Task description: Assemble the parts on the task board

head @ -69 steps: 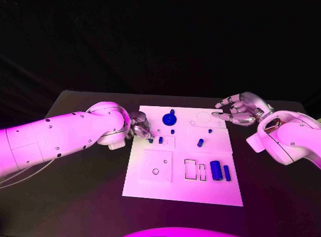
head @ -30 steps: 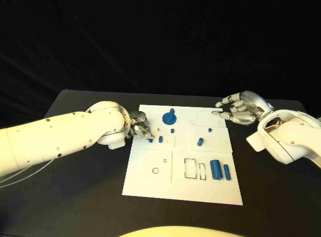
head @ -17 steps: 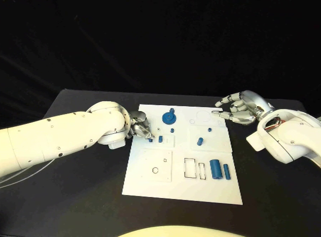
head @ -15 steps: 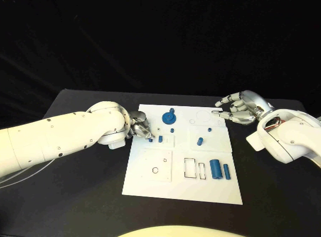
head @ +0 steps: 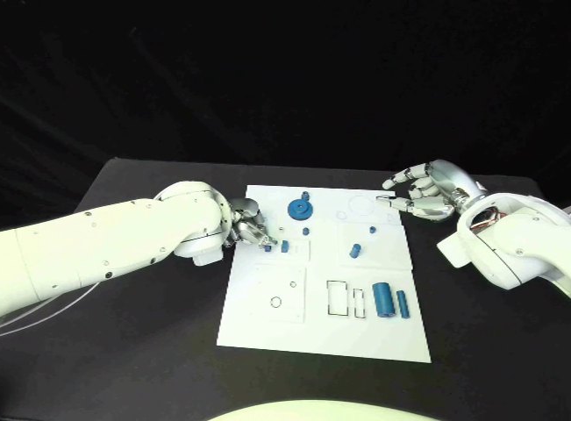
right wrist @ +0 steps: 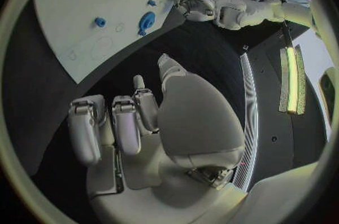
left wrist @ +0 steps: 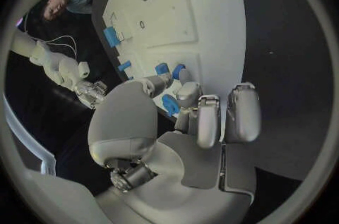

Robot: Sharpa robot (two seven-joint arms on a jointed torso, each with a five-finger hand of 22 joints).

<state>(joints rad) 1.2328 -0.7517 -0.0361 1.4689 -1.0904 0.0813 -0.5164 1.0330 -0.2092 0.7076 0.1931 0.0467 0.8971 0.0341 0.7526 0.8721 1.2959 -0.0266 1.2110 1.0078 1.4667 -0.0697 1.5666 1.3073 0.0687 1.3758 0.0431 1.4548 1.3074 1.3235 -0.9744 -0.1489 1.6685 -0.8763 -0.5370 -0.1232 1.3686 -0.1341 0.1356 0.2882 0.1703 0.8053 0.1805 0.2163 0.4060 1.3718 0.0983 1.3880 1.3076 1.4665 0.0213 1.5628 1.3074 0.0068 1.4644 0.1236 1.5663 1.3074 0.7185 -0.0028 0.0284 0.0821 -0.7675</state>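
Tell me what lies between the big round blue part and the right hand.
Bare white task board with faint circle outlines, seen in head view, between round blue part and right hand.

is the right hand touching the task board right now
Apart. The right wrist view shows the right hand over black table, with a dark strip between its fingertips and the task board edge.

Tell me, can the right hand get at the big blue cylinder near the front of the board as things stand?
Probably yes. The right hand hovers empty off the far right corner of the task board, and the big blue cylinder lies on the board's right half with nothing above or beside it blocking the way.
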